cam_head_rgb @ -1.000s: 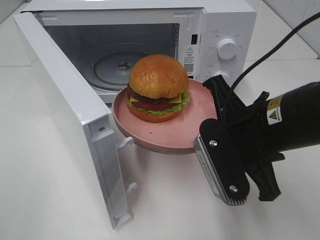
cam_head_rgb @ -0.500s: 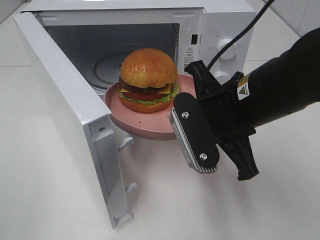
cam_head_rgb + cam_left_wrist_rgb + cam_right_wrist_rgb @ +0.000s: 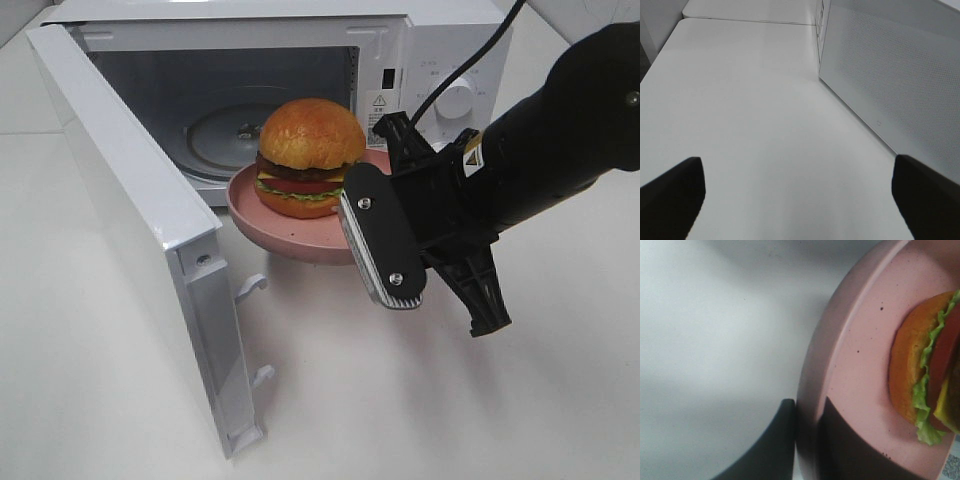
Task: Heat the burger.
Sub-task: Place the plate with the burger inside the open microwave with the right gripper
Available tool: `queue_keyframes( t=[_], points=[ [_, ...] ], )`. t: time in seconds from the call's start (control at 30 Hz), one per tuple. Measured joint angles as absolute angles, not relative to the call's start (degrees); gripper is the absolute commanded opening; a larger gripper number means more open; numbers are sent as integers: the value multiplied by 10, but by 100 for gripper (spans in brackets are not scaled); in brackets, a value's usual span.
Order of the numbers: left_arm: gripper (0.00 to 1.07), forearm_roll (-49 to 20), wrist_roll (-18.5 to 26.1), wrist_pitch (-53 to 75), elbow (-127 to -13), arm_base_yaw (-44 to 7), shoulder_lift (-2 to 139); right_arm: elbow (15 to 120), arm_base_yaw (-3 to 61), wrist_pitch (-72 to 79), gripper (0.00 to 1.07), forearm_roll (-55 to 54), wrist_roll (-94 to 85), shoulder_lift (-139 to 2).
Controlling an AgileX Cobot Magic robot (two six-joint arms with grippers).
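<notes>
The burger (image 3: pixel 311 158) sits on the pink plate (image 3: pixel 290 238). The right gripper (image 3: pixel 807 436) pinches the plate's rim tight and holds it up just in front of the open microwave (image 3: pixel 440 40). The left gripper (image 3: pixel 800 200) is wide apart, holding nothing, over the white table (image 3: pixel 750 115).

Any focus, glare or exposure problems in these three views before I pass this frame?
Exterior high: sharp, evenly lit, burger and pink plate clear, soft shadow on the table beneath. Right wrist: too close, plate and bun soft, right gripper a dark silhouette. Left wrist: white table nearly washed out, left gripper blurred black at the frame corners.
</notes>
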State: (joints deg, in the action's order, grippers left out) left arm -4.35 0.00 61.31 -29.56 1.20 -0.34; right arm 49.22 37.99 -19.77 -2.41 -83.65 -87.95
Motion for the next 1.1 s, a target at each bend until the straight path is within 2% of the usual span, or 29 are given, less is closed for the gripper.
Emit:
queue_keyframes(
  t=[0.6,1.1],
  points=[
    [93,-44,0,613,-296,12,-3,536,380,-185,7,-25,-877,-917],
    [93,-44,0,613,-296,12,-3,536,380,-150,7,-127,-1032,-917]
  ],
)
